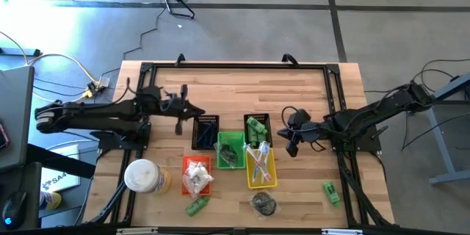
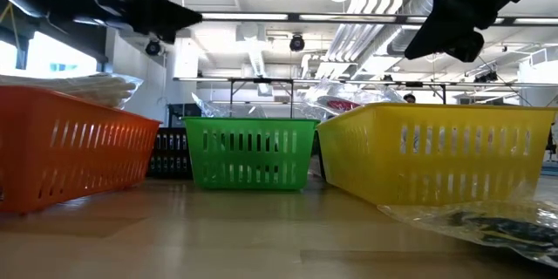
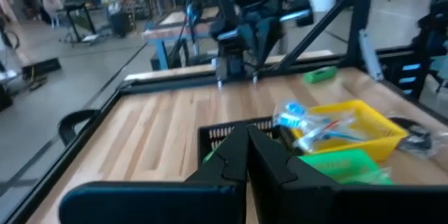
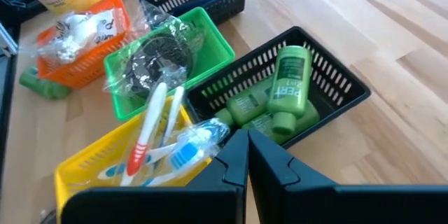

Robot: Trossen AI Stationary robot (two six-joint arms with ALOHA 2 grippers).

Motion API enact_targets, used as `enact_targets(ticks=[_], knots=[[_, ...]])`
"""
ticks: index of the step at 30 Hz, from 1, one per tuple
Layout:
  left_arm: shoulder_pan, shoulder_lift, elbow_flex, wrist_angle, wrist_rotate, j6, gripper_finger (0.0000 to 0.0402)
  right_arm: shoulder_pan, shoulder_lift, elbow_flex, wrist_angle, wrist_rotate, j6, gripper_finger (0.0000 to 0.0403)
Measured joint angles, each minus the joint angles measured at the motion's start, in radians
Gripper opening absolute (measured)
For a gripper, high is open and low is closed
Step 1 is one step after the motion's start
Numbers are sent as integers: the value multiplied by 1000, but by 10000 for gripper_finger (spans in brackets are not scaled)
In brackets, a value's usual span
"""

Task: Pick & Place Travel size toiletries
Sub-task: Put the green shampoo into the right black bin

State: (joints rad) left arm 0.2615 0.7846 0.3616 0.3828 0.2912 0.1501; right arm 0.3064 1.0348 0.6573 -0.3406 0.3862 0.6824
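Presently, left to right on the tabletop [image 1: 308, 88]: left tool [image 1: 178, 126], fingers together, empty, hovering beside the black basket [image 1: 205, 131]. Loose green tube [image 1: 196, 206], near edge. Wrapped dark piece [image 1: 264, 203], unsorted. Right tool [image 1: 291, 147], fingers together, empty, just beside the basket of green bottles [image 4: 290, 84]. Stray green bottle [image 1: 330, 192]: you open the right tool before descending, then grip across its body.
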Motion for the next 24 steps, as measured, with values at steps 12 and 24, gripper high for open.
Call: enact_targets(ticks=[12, 24], knots=[[0, -81, -1, -79, 6, -50, 0, -89, 14, 28, -1, -115, 23, 3], [0, -80, -1, -161, 2, -50, 0, -101, 311, 460, -430, -75, 111, 3]])
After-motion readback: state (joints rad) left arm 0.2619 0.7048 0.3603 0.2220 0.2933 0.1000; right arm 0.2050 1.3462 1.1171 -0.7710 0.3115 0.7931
